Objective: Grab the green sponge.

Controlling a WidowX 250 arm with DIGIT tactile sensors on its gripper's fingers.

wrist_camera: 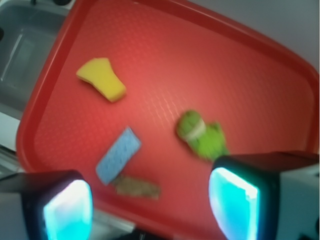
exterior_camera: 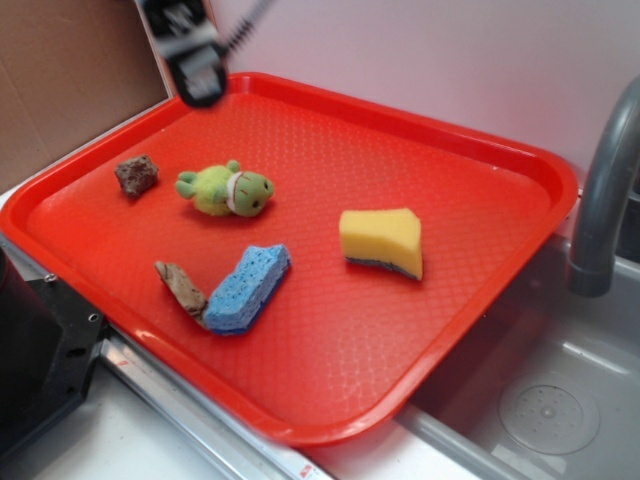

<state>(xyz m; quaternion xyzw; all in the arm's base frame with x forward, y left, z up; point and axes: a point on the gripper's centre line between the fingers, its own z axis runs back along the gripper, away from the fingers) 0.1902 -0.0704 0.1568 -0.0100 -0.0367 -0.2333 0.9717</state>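
The green sponge (exterior_camera: pixel 382 241) is a yellow foam block with a thin dark layer underneath, lying right of centre on the red tray (exterior_camera: pixel 450 150). In the wrist view the green sponge (wrist_camera: pixel 101 78) shows at upper left. My gripper (exterior_camera: pixel 198 62) hangs high over the tray's far left rim, well away from the sponge. The wrist view shows my gripper (wrist_camera: pixel 150 207) open, with glowing cyan pads (wrist_camera: pixel 67 212) wide apart and nothing between them.
A green plush turtle (exterior_camera: pixel 225 190), a blue sponge (exterior_camera: pixel 245 288), a brown stick-like piece (exterior_camera: pixel 182 288) and a dark brown chunk (exterior_camera: pixel 136 174) also lie on the tray. A steel sink (exterior_camera: pixel 545 400) and grey faucet (exterior_camera: pixel 605 190) stand to the right.
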